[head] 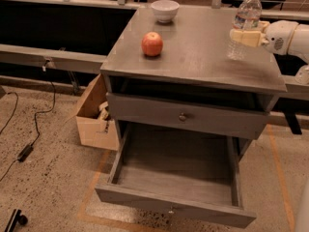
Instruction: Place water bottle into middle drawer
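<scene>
Clasping ribbed water bottle [247, 17], end effector [243, 36] sits above cabinet [193, 62]

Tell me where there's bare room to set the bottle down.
The open middle drawer is bare between its walls. The tabletop is free between apple and bottle, and along its front edge. Crowded at the right, where the gripper grips the bottle.
</scene>
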`<act>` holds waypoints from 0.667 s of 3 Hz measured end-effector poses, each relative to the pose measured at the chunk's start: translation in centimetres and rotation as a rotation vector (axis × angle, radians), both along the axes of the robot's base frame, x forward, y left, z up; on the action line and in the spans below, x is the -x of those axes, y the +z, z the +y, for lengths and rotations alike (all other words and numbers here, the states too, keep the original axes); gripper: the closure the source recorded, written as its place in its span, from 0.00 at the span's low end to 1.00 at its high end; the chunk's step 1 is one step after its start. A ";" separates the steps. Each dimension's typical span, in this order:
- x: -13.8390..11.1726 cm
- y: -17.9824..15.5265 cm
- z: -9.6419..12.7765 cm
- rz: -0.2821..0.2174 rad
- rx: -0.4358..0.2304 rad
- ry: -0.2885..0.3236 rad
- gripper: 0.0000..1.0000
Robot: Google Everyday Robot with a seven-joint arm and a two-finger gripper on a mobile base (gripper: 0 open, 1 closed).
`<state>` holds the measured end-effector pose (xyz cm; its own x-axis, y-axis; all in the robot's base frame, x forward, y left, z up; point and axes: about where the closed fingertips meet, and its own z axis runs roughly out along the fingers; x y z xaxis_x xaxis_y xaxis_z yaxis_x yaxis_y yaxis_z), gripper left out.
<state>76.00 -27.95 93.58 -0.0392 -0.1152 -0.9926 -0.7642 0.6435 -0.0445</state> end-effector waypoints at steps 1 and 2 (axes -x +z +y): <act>4.8 0.5 0.9 0.013 -0.040 0.094 1.00; 9.9 0.2 2.8 0.013 -0.094 0.217 1.00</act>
